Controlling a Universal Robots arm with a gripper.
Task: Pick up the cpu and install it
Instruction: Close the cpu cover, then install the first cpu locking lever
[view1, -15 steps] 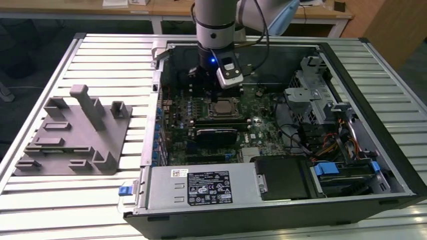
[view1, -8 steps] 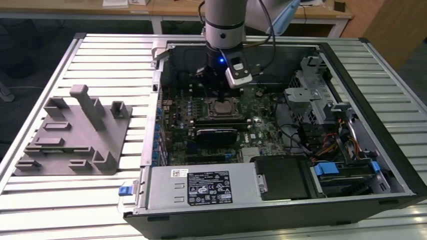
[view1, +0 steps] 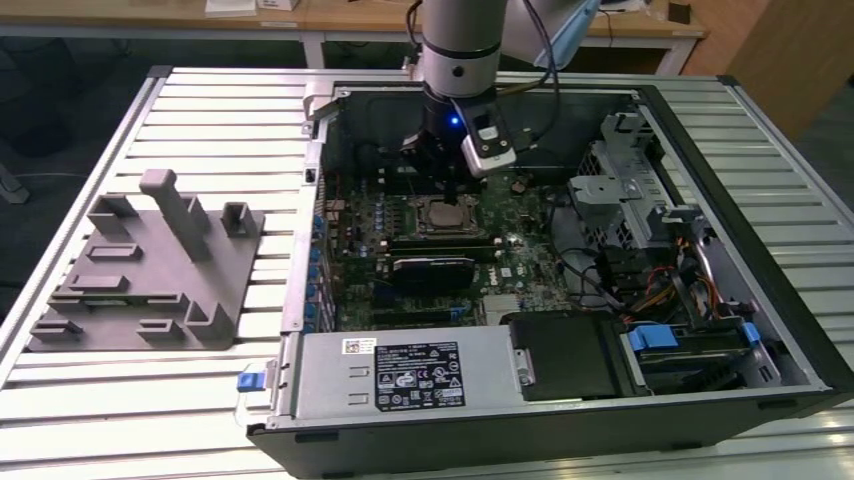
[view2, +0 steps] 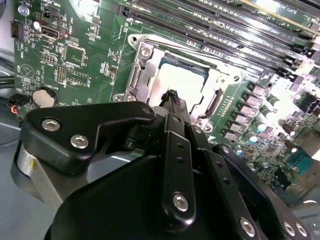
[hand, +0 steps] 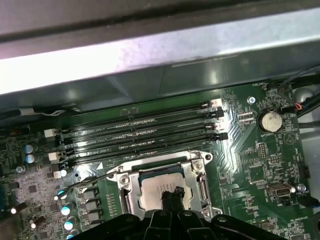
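In my judgement a push from the gripper (hand: 172, 192) could go wrong here: if the cpu (hand: 152, 186) sat a little crooked in the socket frame (hand: 200, 172), pressure from the tips could bend the contacts below or shift the chip. The claw was narrow, tips drawn together, holding nothing, just over the chip. The cpu lay flat in the socket on the motherboard (hand: 250, 150), its top silvery-white and bright, with a thin darker rim

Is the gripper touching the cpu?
Cannot tell. In the second wrist view the gripper overlaps the cpu, hiding any contact or gap.
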